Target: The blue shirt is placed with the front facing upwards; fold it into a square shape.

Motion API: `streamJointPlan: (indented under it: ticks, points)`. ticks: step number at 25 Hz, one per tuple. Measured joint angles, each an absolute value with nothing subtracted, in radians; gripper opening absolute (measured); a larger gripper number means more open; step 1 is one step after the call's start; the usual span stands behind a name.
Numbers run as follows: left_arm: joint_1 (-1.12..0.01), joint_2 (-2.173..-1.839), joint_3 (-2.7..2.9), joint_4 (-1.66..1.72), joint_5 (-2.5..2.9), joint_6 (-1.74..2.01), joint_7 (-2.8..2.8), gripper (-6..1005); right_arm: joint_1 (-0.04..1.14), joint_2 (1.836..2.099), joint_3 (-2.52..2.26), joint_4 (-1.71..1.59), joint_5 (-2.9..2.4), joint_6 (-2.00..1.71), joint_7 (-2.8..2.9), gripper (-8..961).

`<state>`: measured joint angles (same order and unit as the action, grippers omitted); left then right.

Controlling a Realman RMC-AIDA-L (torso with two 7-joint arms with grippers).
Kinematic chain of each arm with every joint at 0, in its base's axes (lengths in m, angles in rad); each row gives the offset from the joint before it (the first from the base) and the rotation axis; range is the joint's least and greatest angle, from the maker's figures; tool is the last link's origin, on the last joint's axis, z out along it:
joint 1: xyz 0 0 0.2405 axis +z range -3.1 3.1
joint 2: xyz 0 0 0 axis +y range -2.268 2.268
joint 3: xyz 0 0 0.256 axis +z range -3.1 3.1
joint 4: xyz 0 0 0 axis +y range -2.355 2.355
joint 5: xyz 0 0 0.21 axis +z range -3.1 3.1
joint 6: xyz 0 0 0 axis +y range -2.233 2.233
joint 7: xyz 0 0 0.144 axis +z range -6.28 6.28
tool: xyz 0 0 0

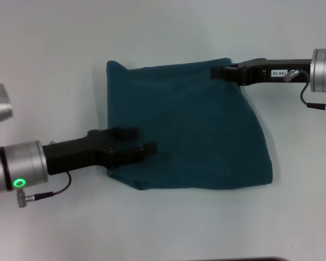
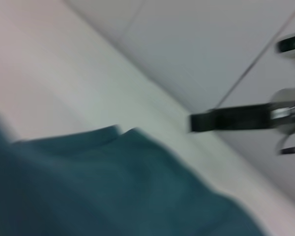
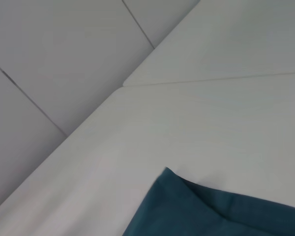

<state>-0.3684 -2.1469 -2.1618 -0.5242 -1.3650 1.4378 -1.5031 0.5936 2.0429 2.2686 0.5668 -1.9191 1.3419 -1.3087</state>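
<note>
A plain white desk (image 1: 49,65) filled the scene, with pale wall panels beyond it in the wrist views. Nearest, the left gripper (image 1: 135,142) reached in from the left over the near-left part of the blue shirt (image 1: 206,136), its fingers spread with cloth beneath them. The shirt lay mid-desk, already folded into a rough, skewed square, no lettering showing. At the far right corner the right gripper (image 1: 216,72) met the fabric edge; whether its fingers pinched the cloth I could not tell. The cotton looked soft, light and limp, likely to sag and shift, so corners and doubled edges seemed the best holds.
</note>
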Motion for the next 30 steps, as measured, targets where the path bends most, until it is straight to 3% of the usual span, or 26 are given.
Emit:
streamJointPlan:
  ticks: [8,19,30]
  points:
    - [-0.356,-2.14,-2.334,-0.613,-1.367,1.726,-1.498,794,0.583,2.037,2.268,0.567,-1.919,1.361,-1.345,30]
    - [-0.317,-2.126,-2.462,-0.624,-1.366,1.785,-1.516,795,0.506,2.033,2.291,0.577,-1.912,1.435,-1.429,31]
    - [-0.341,-2.119,-2.459,-0.627,-1.356,1.775,-1.513,797,0.502,2.034,2.295,0.578,-1.918,1.425,-1.434,42]
